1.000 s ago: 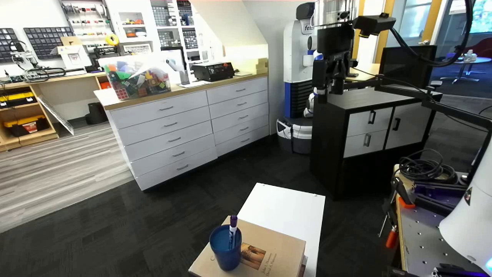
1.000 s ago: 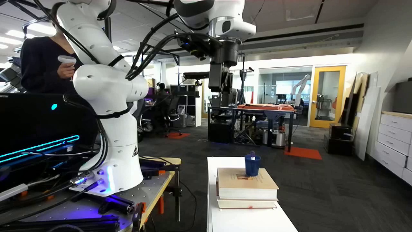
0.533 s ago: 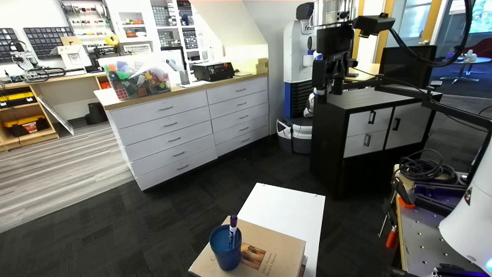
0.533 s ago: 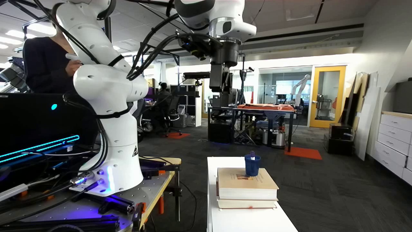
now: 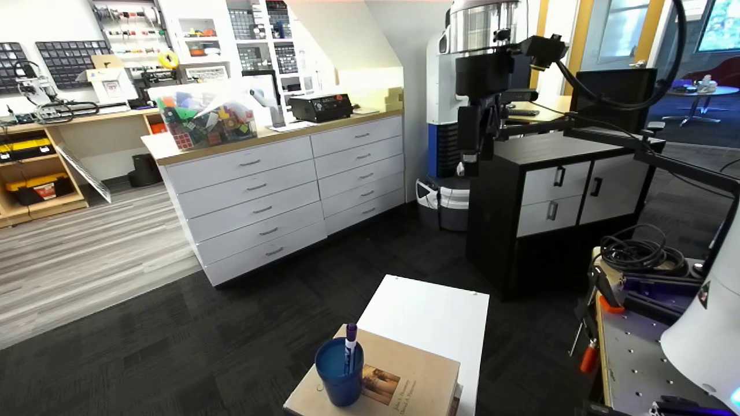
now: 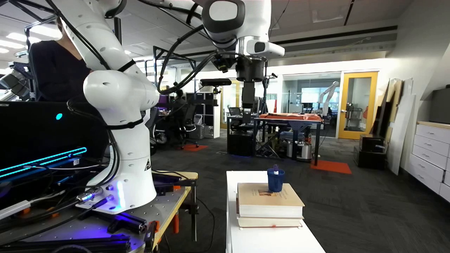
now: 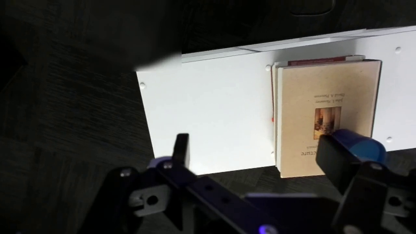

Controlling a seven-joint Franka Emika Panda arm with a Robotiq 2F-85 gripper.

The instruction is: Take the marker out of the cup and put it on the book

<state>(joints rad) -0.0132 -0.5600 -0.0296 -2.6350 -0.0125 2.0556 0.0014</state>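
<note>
The blue cup (image 5: pixel 335 381) stands upright on the tan-brown book (image 5: pixel 425 370) in both exterior views, here also the cup (image 6: pixel 275 183) and the book (image 6: pixel 256 196). The purple marker (image 5: pixel 350 350) leans upright in the cup, its cap above the rim; its tip also shows in an exterior view (image 6: pixel 276 170). My gripper (image 6: pixel 247 116) is empty and well above the book, pointing down. In the wrist view my gripper (image 7: pixel 255 150) has its fingers wide apart. One finger partly covers the cup (image 7: pixel 367 148) over the book (image 7: pixel 300 87); the marker is hidden there.
The book lies on another book (image 6: pixel 269 222) on a white tabletop (image 5: pixel 430 306). The robot's workbench (image 6: pixel 168 211) stands beside it. A dark cabinet (image 5: pixel 555 190) and white drawers (image 5: pixel 260 190) stand farther off. A person (image 6: pixel 58 70) is behind the arm.
The arm has moved and the gripper has turned about its vertical axis, shifting slightly lower and sideways. The cup, marker and books have not moved. The person in the background has shifted.
</note>
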